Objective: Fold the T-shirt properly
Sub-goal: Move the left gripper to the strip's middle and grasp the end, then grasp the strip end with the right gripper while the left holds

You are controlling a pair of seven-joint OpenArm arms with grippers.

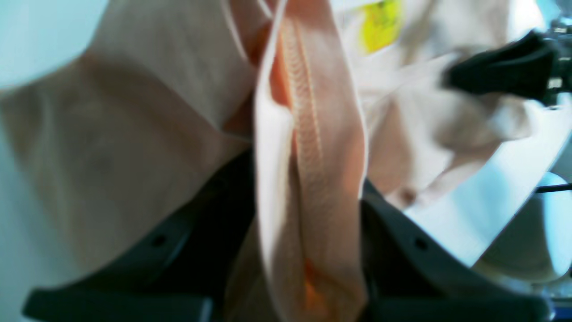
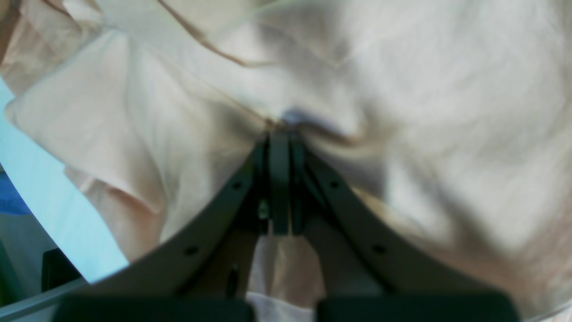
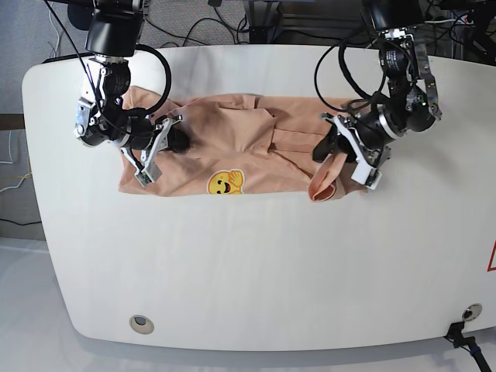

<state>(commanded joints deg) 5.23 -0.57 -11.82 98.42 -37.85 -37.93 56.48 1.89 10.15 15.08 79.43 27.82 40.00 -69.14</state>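
T-shirt point(image 3: 271, 171) rumpled on the white table point(image 3: 256, 256), landmark = yellow smiley print point(image 3: 225, 182) near its front edge. Left gripper point(image 3: 339, 147), on the robot's left of the print, has a raised fold of shirt clamped between its fingers; stitched seam shows on that fold in the left wrist view. Right gripper point(image 2: 280, 138), on the robot's right of the print, sits down at the fabric, fingertips together; can't tell if cloth is pinched. Shirt extends to both sides of the print.

One T-shirt point(image 3: 291, 172) (two arms).
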